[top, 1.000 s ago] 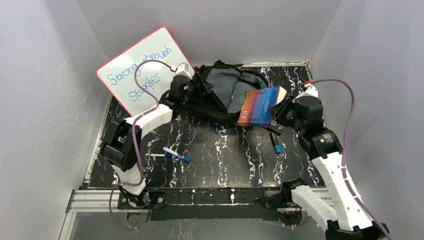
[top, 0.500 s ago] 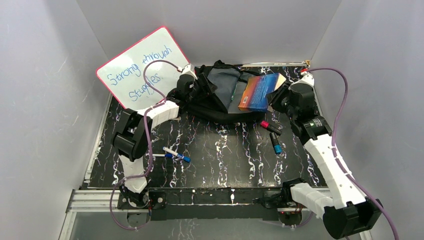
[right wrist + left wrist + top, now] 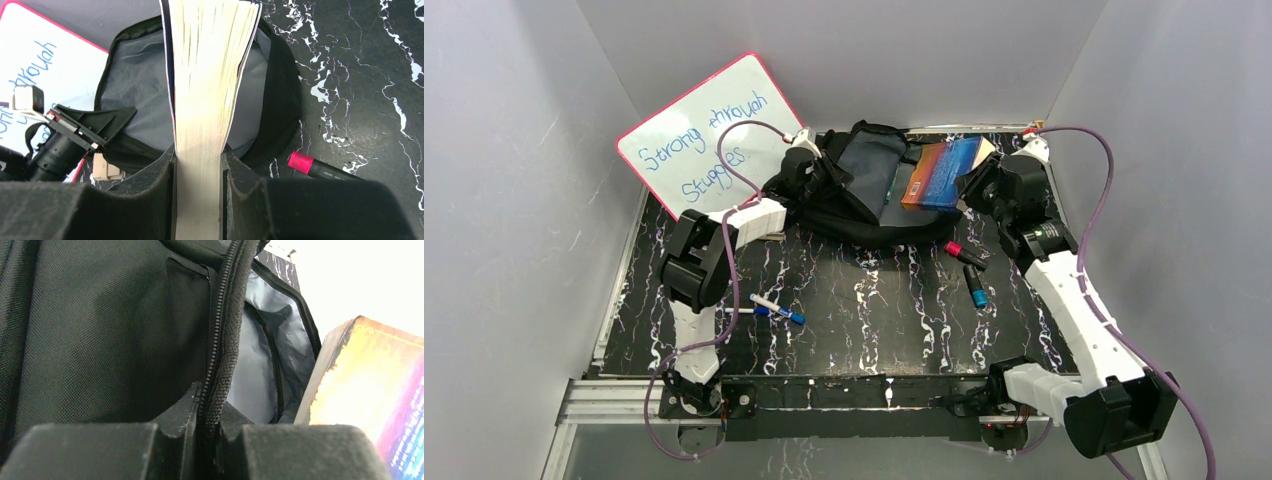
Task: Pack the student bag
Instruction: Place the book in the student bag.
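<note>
— Two hands are working; where is the student bag (image 3: 864,195) lying?
— It is sitting at the table's (image 3: 874,320) far edge, its grey mouth facing the right hand (image 3: 197,172), which is clamping a book (image 3: 210,65) whose long axis is pointing into that opening.
— And the left hand (image 3: 205,412)?
— It is pinching the zipper rim (image 3: 222,340), propping the mouth up. With the walls (image 3: 844,60) crowding close, I am expecting a straight push.

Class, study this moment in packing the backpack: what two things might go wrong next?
1. The left gripper pinches only the thin zipper edge of the backpack; it may slip and the opening sag shut.
2. The book, clamped by the right gripper, could catch on the rim instead of sliding in.
</note>
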